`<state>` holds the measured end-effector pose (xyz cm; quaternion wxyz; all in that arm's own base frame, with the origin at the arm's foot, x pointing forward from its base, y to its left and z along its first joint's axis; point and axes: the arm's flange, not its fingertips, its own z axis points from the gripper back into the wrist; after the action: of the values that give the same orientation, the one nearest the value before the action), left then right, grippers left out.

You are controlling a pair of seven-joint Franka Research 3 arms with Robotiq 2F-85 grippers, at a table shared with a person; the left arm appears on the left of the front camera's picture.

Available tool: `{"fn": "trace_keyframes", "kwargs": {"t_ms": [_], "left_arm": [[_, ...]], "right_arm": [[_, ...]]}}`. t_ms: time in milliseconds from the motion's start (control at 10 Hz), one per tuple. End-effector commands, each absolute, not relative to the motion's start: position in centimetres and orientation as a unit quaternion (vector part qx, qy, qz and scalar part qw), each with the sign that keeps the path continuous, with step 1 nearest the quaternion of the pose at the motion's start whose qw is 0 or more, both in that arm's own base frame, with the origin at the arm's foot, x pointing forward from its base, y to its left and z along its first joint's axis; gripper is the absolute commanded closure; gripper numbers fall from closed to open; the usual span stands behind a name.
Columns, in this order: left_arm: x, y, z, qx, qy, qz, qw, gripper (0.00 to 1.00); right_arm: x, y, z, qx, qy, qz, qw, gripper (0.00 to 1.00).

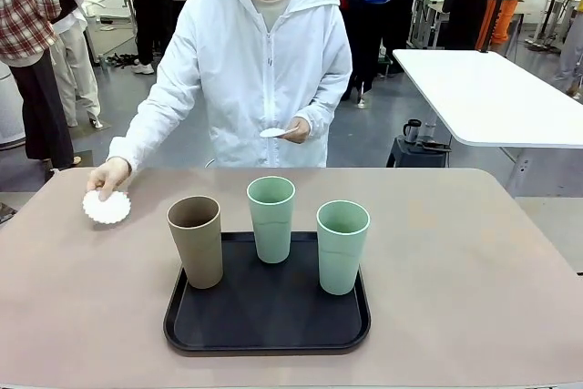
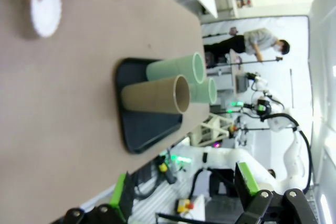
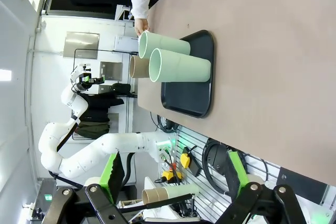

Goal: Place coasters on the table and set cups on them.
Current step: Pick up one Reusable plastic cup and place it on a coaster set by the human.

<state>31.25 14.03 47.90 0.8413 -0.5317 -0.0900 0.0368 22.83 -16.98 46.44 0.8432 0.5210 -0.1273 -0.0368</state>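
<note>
Both our grippers are empty with jaws wide: left gripper (image 2: pixel 182 188), right gripper (image 3: pixel 173 172). The tan cup (image 1: pixel 196 241) and green cups (image 1: pixel 271 219) stand on the black tray (image 1: pixel 264 332), ahead of both and well apart from them. Past the tray from our left gripper, the person's hand (image 1: pixel 107 176) touches one coaster (image 1: pixel 107 208) on the table (image 1: pixel 474 271). Their other hand (image 1: pixel 295 130) holds a second coaster (image 1: pixel 272 132).

1. Left gripper (image 2: pixel 184 195): the jaws stand wide apart with nothing between the green-padded fingers (image 2: pixel 122 199).
2. Right gripper (image 3: pixel 173 182): the jaws are spread just as wide and hold nothing.
3. Left arm (image 3: pixel 100 150): it sits on the near side, its white links bent in a curve.
4. Person's outstretched hand (image 1: pixel 108 176): the arm reaches down to the far left, palm down and fingers together on the coaster's edge.
5. Person's other hand (image 1: pixel 296 129): the elbow is bent and the hand sits at waist height near the far middle, fingers pinched together.
</note>
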Motion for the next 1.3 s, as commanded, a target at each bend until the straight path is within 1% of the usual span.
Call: {"fn": "trace_keyframes", "kwargs": {"t_ms": [0,1200], "left_arm": [[31.17,14.32,47.94,-0.536,-0.091,0.036,0.839,0.00],[31.17,14.32,47.94,-0.536,-0.091,0.036,0.839,0.00]], "right_arm": [[22.84,-17.00,46.43,0.526,-0.126,-0.038,0.841,0.00],[22.84,-17.00,46.43,0.526,-0.126,-0.038,0.841,0.00]]}}
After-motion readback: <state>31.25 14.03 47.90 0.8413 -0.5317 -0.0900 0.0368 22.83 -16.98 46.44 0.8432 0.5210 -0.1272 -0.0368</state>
